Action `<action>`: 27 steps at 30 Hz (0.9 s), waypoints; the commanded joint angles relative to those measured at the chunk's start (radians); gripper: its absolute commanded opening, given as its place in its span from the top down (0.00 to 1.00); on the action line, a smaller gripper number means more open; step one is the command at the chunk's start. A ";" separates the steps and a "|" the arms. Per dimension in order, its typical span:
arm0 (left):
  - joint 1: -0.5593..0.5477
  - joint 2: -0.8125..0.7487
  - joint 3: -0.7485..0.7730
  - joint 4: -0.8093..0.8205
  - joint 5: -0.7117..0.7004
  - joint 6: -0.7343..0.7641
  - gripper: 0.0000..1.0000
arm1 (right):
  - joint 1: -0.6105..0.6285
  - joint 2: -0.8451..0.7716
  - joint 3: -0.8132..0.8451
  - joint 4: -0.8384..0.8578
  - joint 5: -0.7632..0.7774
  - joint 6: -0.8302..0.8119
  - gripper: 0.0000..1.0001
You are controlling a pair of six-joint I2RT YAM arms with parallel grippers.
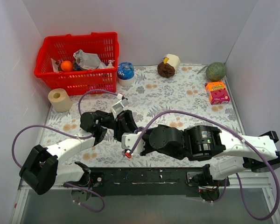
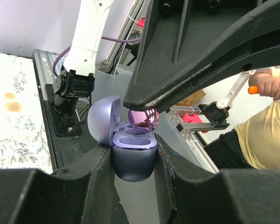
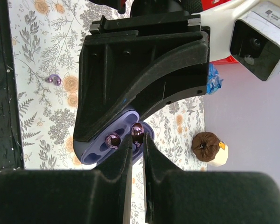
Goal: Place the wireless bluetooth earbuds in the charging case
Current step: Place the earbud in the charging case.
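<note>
My left gripper (image 2: 133,156) is shut on the charging case (image 2: 133,164), a pale lavender oval pebble held off the table with its lid (image 2: 100,121) flipped open. The near well is empty. My right gripper (image 3: 138,139) is shut on a glossy purple earbud (image 3: 137,132), held right at the far well of the case (image 3: 95,151). Beside it a second shiny purple round (image 3: 113,140) shows on the case face; whether it is seated I cannot tell. Another small purple earbud (image 3: 53,80) lies on the floral table. From above, both grippers (image 1: 116,122) (image 1: 127,130) meet mid-table.
A red basket (image 1: 79,60) of odds stands at the back left, with a paper roll (image 1: 59,99) and a blue-white tub (image 1: 126,72) near it. A brown-topped roll (image 1: 168,66), a green ball (image 1: 215,71) and an orange box (image 1: 217,92) sit back right.
</note>
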 commanded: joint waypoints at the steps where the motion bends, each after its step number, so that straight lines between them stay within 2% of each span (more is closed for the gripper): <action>1: 0.002 -0.016 0.035 0.022 -0.006 0.009 1.00 | 0.015 -0.002 -0.020 0.045 0.014 -0.001 0.99; 15: 0.000 -0.022 0.029 0.030 -0.015 0.000 1.00 | 0.030 -0.004 -0.045 0.070 0.108 -0.019 0.99; 27: -0.001 -0.008 0.010 0.102 -0.016 -0.040 1.00 | 0.030 0.015 -0.011 0.055 0.039 -0.062 0.99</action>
